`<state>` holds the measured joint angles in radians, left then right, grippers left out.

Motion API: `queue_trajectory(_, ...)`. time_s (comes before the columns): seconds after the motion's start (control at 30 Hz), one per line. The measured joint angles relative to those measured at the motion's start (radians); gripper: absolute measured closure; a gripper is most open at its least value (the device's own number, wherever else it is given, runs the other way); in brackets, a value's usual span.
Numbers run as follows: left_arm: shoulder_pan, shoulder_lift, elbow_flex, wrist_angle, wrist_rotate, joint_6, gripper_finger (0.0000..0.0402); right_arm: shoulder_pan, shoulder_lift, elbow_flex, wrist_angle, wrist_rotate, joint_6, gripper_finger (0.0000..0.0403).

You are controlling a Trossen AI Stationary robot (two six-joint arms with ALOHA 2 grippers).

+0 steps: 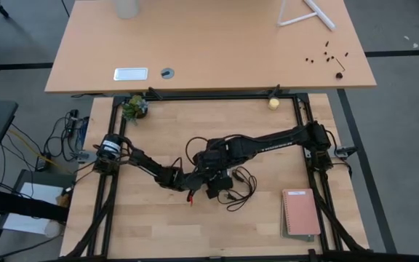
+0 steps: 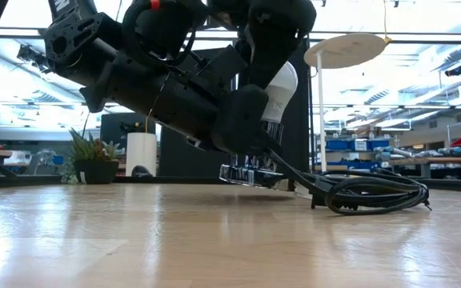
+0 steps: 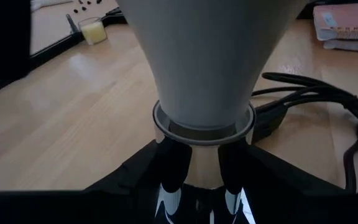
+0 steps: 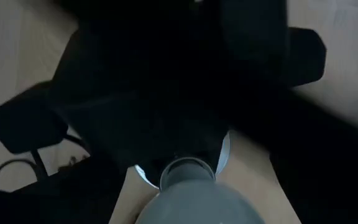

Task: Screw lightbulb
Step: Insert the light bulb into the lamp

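Observation:
The white lightbulb (image 2: 283, 85) stands with its screw base in the round silver socket (image 2: 249, 173), leaning a little. In the left wrist view the lightbulb (image 3: 204, 62) fills the top above the socket's rim (image 3: 160, 121). My left gripper (image 3: 202, 167) is shut on the socket, low over the middle of the table. My right gripper (image 2: 248, 87) reaches down over the bulb from above and is open. Its fingers stand on either side of the bulb head (image 4: 191, 205) with bare wood showing in the gaps. The socket's black cord (image 2: 370, 194) lies coiled on the table. My left gripper pinches the socket's shiny silver body (image 3: 204, 177) just under the rim, one dark finger (image 3: 174, 171) on each side. The fingers come slanting down from the table's left. The socket sits low at the tabletop with the bulb upright in it; whether it rests on the wood I cannot tell.
A pink notebook (image 1: 300, 211) lies near the right front corner. A small pale-yellow candle in a glass and a potted plant (image 1: 134, 108) sit along the far edge. The cord (image 1: 242, 188) loops just right of the grippers. Bare wood lies toward the near left.

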<state>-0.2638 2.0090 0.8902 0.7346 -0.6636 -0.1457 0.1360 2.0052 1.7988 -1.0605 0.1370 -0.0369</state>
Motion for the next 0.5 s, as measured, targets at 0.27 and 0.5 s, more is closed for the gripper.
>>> queue_trajectory(0.27,0.000,0.000,0.000,-0.005,0.001,-0.017,0.0207,0.000,-0.001,0.045,-0.080,-0.010,-0.015,0.0004)
queue_trajectory(0.5,0.000,0.001,-0.002,-0.008,0.021,0.005,0.0207,0.021,-0.002,0.051,-0.118,-0.024,-0.150,0.0004)
